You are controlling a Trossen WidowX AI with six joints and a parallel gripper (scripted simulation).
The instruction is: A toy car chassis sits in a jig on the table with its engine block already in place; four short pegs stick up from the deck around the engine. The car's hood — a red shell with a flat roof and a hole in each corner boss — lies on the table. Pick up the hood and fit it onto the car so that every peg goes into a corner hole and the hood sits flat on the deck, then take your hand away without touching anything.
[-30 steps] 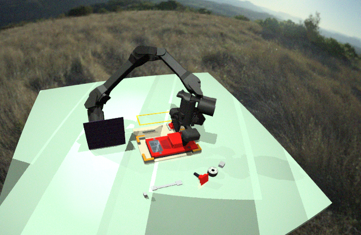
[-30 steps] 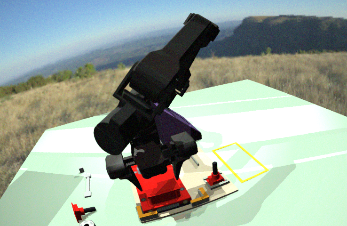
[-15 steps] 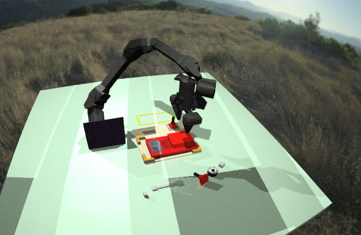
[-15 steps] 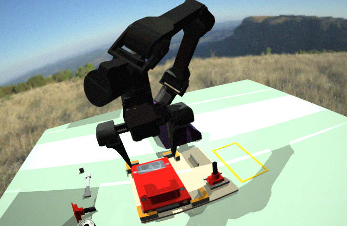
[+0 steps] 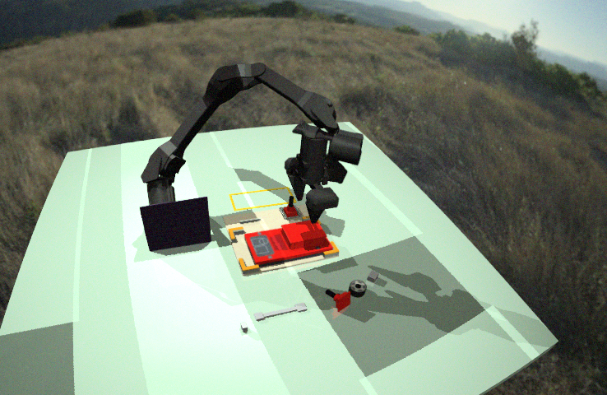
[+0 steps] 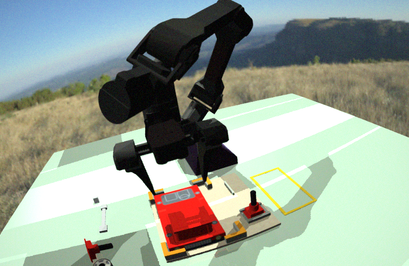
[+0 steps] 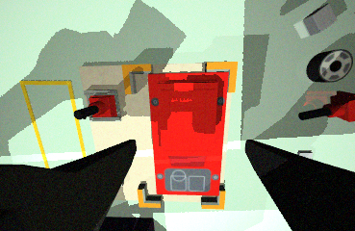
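The red hood (image 5: 300, 233) (image 6: 189, 210) (image 7: 187, 125) lies over the red chassis (image 6: 198, 243), with its raised roof up, and looks level. Grey round spots show at its corners. I cannot make out the whole seam between hood and chassis. The car sits between orange corners on the pale jig board (image 5: 266, 218) (image 6: 218, 188) (image 7: 108, 144). My gripper (image 5: 308, 209) (image 6: 179, 187) (image 7: 190, 144) is open and empty above the car, with its fingers wide apart, one past each side of the red body in the wrist view. The engine block is hidden.
A red base with an upright black stick (image 5: 290, 211) (image 6: 253, 210) (image 7: 103, 106) stands on the board. A similar piece (image 5: 342, 301) (image 6: 91, 250) lies off the board near a wheel (image 5: 358, 287) (image 7: 336, 65) and a grey bar (image 5: 280, 312) (image 6: 103, 218). A dark panel (image 5: 176, 223) stands by the arm's base.
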